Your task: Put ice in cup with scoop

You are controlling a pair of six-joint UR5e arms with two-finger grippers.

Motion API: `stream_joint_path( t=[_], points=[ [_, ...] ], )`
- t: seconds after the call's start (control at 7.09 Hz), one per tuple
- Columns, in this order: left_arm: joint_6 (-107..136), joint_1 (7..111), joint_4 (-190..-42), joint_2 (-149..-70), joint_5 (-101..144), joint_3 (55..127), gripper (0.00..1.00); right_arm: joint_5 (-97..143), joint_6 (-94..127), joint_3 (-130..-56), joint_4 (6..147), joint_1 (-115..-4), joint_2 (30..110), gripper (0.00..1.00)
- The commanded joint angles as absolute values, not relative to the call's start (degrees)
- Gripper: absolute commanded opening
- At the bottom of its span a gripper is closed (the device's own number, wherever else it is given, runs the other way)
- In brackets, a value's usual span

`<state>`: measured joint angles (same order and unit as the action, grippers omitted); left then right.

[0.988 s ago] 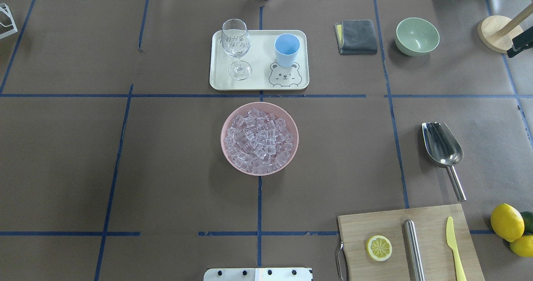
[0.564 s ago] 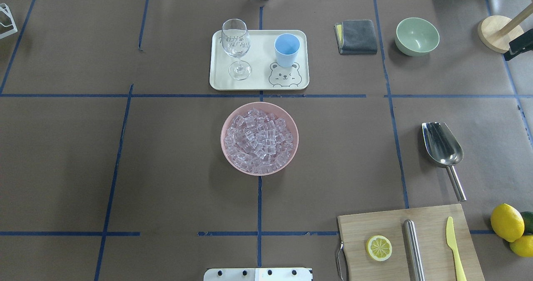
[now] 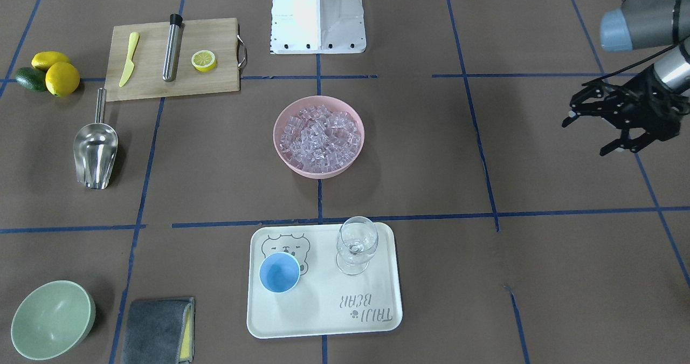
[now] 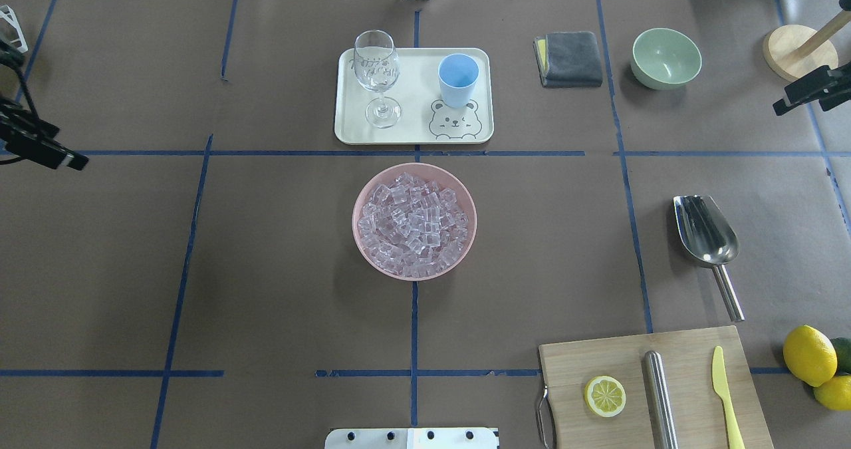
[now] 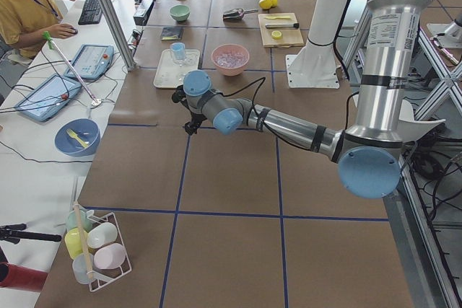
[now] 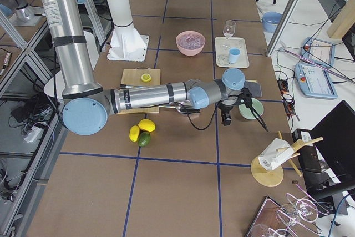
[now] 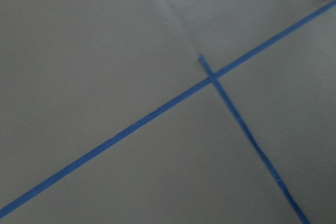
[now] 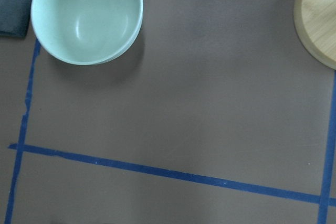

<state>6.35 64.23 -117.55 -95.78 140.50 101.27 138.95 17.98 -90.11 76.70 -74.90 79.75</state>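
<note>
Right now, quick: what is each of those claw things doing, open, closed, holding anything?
Left gripper: jaws open, holding nothing.
Right gripper: jaws open, holding nothing.

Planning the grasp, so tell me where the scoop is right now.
In the overhead view the scoop lies on the robot's right side, just beyond the cutting board, handle pointing back toward it, right of the pink bowl.

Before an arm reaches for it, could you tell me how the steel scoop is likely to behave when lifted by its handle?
The scoop looks like rigid steel, so it should not flex. Its handle is thin, round and shiny, so it may twist in a grip. The much larger trough will probably make it droop nose-down.
</note>
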Motion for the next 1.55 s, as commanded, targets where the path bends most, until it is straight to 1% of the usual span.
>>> stream_joint_path(
  t=[0.0, 0.14, 0.28, 0.42, 0.56, 0.71, 0.99, 1.13, 1.41],
  points=[
    [6.15, 55.59, -120.23, -102.01, 140.54, 100.91, 1.00, 138.09, 28.17, -99.00, 76.29, -69.55, 83.56, 1.00],
    [6.24, 51.54, -124.67, -103.08, 140.36, 100.64, 1.00, 135.20, 29.78, -102.79, 76.46, -68.74, 85.76, 1.00],
    [6.15, 48.46, -131.76, -103.27, 137.05, 98.98, 1.00, 134.83, 33.01, -104.75, 76.38, -66.38, 87.43, 1.00],
    [6.24, 44.86, -139.06, -104.23, 132.06, 95.83, 1.00, 134.82, 34.70, -105.72, 76.38, -65.66, 88.15, 1.00],
    [6.41, 42.74, -144.35, -105.37, 128.71, 93.63, 1.00, 133.95, 35.33, -108.26, 76.38, -64.35, 91.11, 1.00],
    [6.24, 41.32, -145.88, -106.95, 128.32, 92.47, 1.00, 133.25, 36.12, -110.11, 76.38, -62.94, 93.40, 1.00],
    [6.15, 35.10, -145.64, -113.08, 128.23, 86.87, 1.00, 130.89, 41.21, -110.65, 76.29, -59.26, 93.86, 1.00],
    [5.98, 34.63, -145.72, -114.68, 128.32, 85.27, 1.00, 129.83, 41.22, -111.26, 76.29, -58.02, 95.00, 1.00],
    [5.71, 34.37, -146.16, -114.96, 125.62, 85.25, 1.00, 129.73, 41.31, -112.58, 76.29, -57.66, 96.41, 1.00]
  ],
)
